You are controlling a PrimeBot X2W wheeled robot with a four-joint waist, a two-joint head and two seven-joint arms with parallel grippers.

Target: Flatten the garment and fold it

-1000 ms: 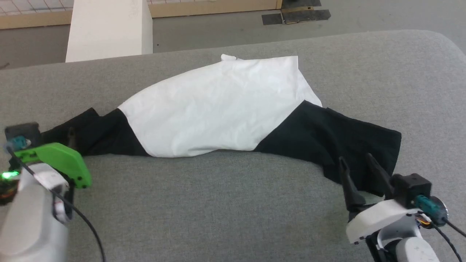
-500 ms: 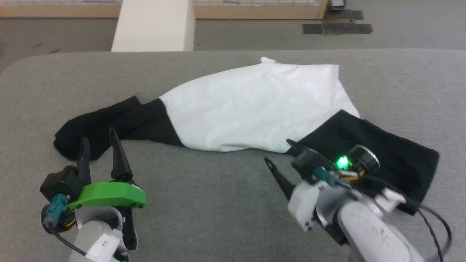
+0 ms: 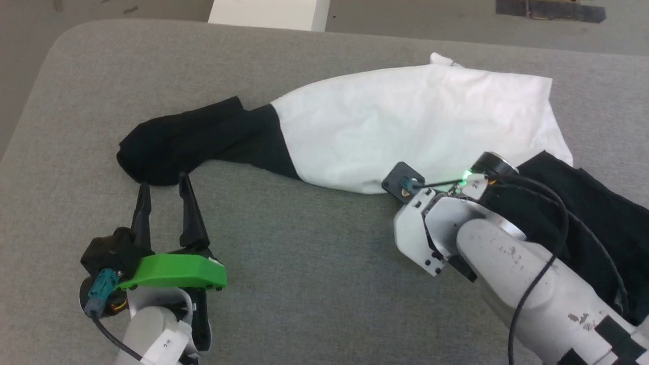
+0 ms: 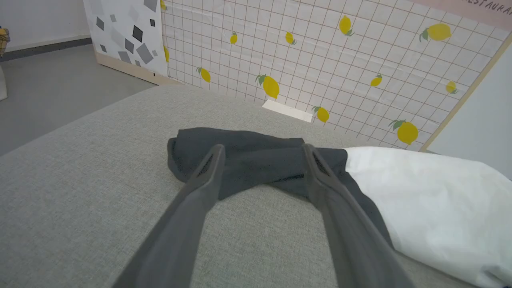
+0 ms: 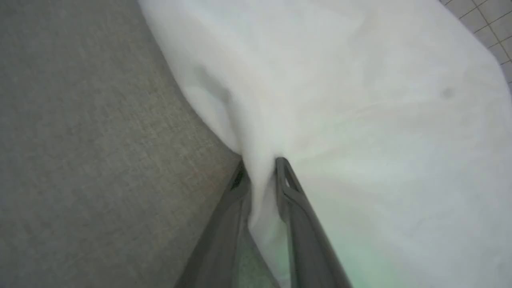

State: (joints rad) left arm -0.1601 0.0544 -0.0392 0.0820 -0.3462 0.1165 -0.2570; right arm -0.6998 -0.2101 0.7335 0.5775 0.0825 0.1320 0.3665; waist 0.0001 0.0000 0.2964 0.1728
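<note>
Now the right pincer (image 5: 260,170) is clamped narrow on a pinch of white cloth. In its wrist view a ridge of fabric stands squeezed between the two dark fingers, at the edge of the raglan shirt (image 3: 405,116) where it meets the grey bench (image 3: 304,284). A second ago this pincer stood wide open at the end of the shirt's right black sleeve (image 3: 583,203). It has since swung inward to the white body, and that sleeve now lies beside and under its forearm. The left pincer (image 3: 163,183) has come round too and points, spread wide and holding nothing, at the bunched end of the left black sleeve (image 3: 192,137), which lies just ahead of its fingertips. Whether the tips touch the cloth I cannot tell. Beyond both pincers the shirt stretches across the bench in a long, doubled-over band, with the white body in the middle and a sleeve trailing off each end. Farther off stands a white box (image 3: 268,12), and the left wrist view shows a lemon-patterned wall (image 4: 320,60). As I judge it, the first hold for flattening is made. The left side still has no grip of its own, and folding has not begun.
</note>
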